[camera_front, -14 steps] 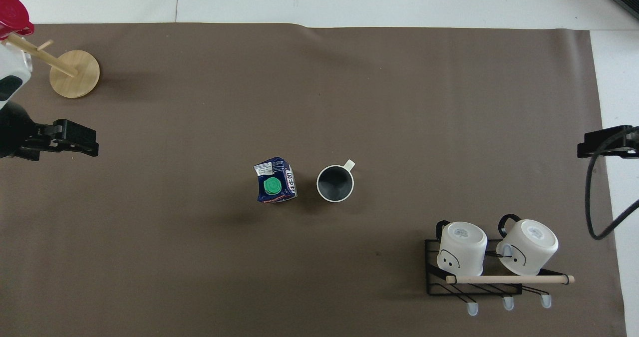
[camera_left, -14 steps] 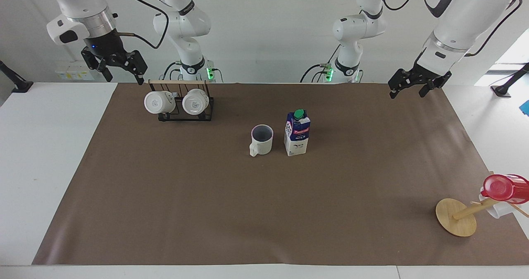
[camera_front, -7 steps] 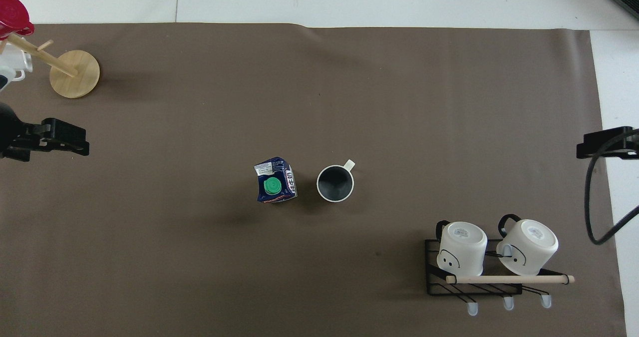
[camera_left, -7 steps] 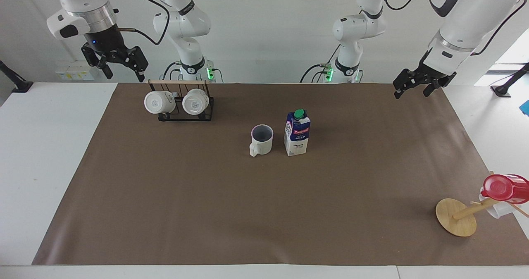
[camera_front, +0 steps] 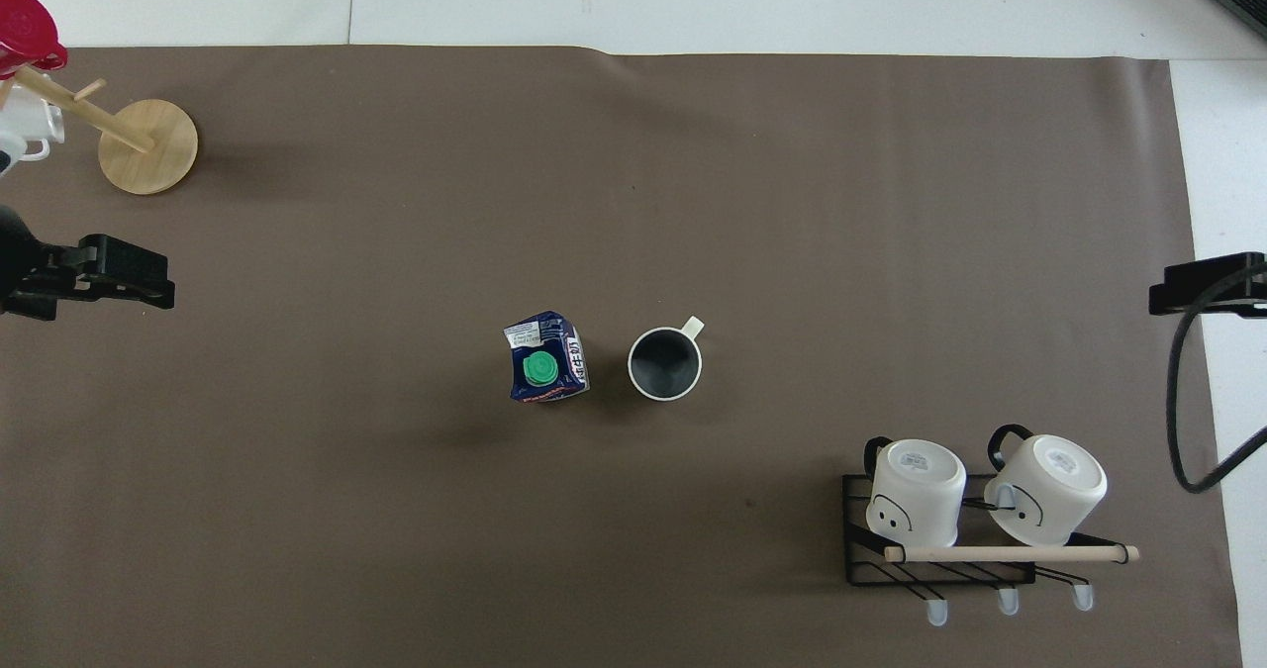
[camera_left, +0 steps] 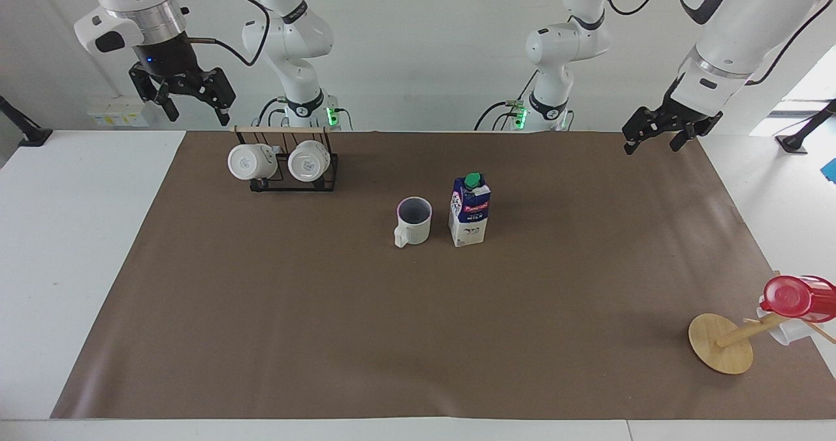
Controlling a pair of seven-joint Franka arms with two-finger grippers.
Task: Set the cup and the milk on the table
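Facing view: table [camera_left: 78, 245] with brown paper, milk [camera_left: 469, 210] and cup [camera_left: 413, 221] upright mid-paper, just beside each other, cup toward the right arm's end. Both arms have barely moved over the last second. Left gripper [camera_left: 659, 130] hangs over the middle of the paper's edge at its own end, jaws apart, empty. Right gripper [camera_left: 189, 98] sits high over the paper's edge at its own end, jaws apart, empty. Placement looks done; arms almost still.
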